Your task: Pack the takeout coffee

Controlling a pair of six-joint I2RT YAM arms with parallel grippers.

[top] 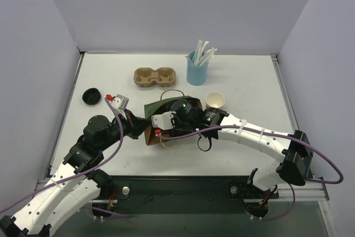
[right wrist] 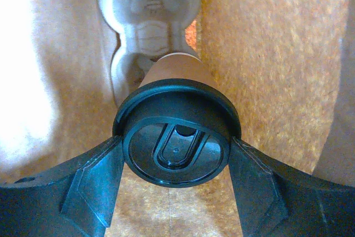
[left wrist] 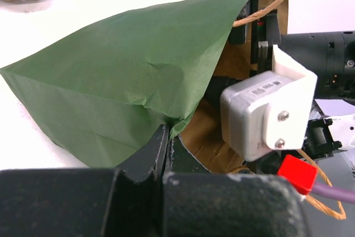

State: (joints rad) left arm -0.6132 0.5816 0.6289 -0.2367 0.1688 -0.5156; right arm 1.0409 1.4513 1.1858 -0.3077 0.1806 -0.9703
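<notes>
A green paper bag [top: 166, 105] with a brown inside lies on its side mid-table. My left gripper [left wrist: 168, 137] is shut on the bag's edge [left wrist: 180, 123] at its mouth. My right gripper [right wrist: 176, 140] reaches inside the bag, shut on a brown cup with a black lid [right wrist: 176, 145]; one finger presses each side of the lid. The takeout coffee [top: 215, 101], a small tan cup with a white rim and no lid, stands on the table just right of the bag, beside my right arm.
A light-blue cup of white straws [top: 197, 71] stands behind the bag. The brown two-hole carrier [top: 155, 76] lies to its left. A loose black lid [top: 90, 96] sits near the left wall. Brown paper walls [right wrist: 277, 54] close in round my right gripper.
</notes>
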